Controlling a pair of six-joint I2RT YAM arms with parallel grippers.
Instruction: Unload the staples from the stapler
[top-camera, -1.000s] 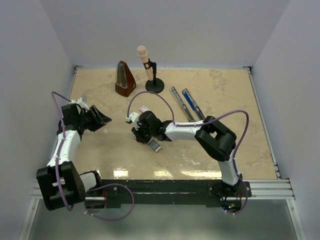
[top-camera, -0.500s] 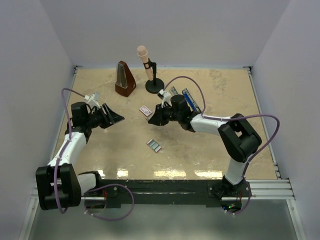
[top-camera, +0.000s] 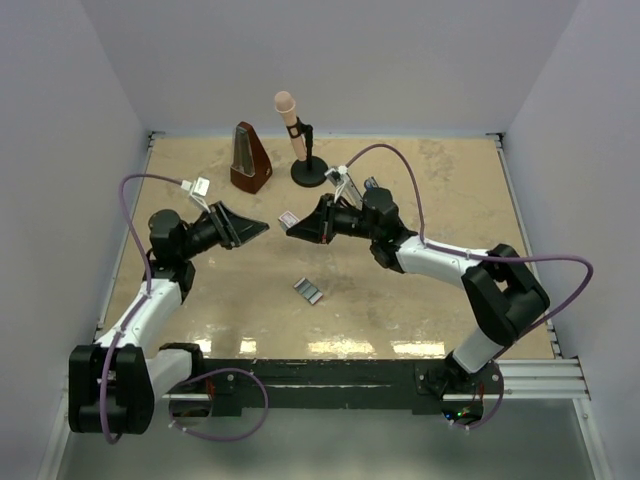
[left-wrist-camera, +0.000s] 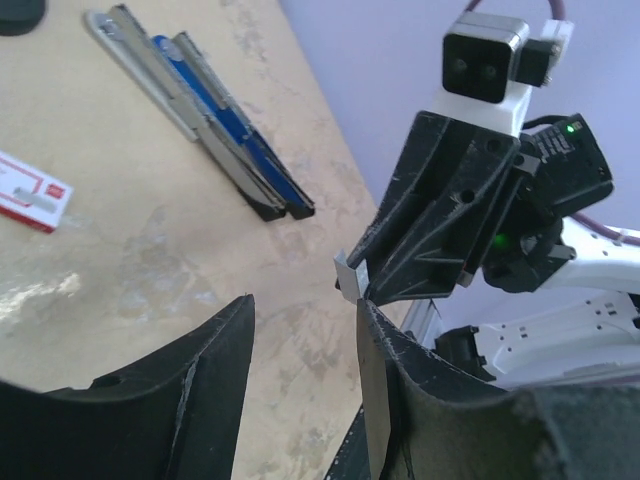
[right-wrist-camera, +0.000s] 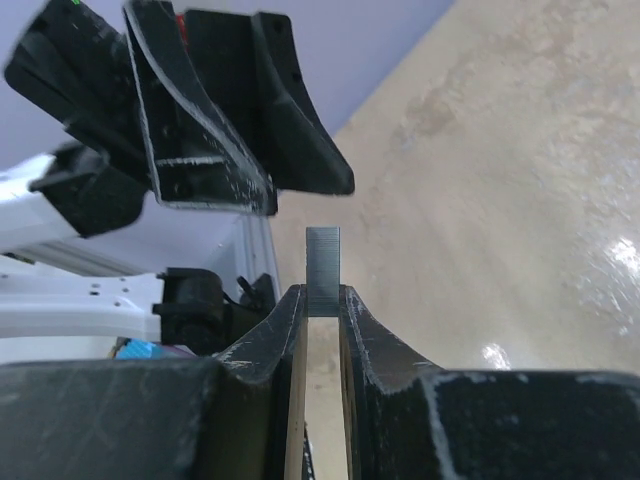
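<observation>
We judge unloading under way: the right jaws, raised at centre, clamp one strip of staples before the left jaws, which stand apart and empty; the stapler lies open at 1 o'clock, so next comes a steady hand-over or set-down.

Top: high behind near edge of table, looking down on all. Left wrist: above table, close, faces right gripper. Right wrist: likewise, faces left gripper. Top shares both
</observation>
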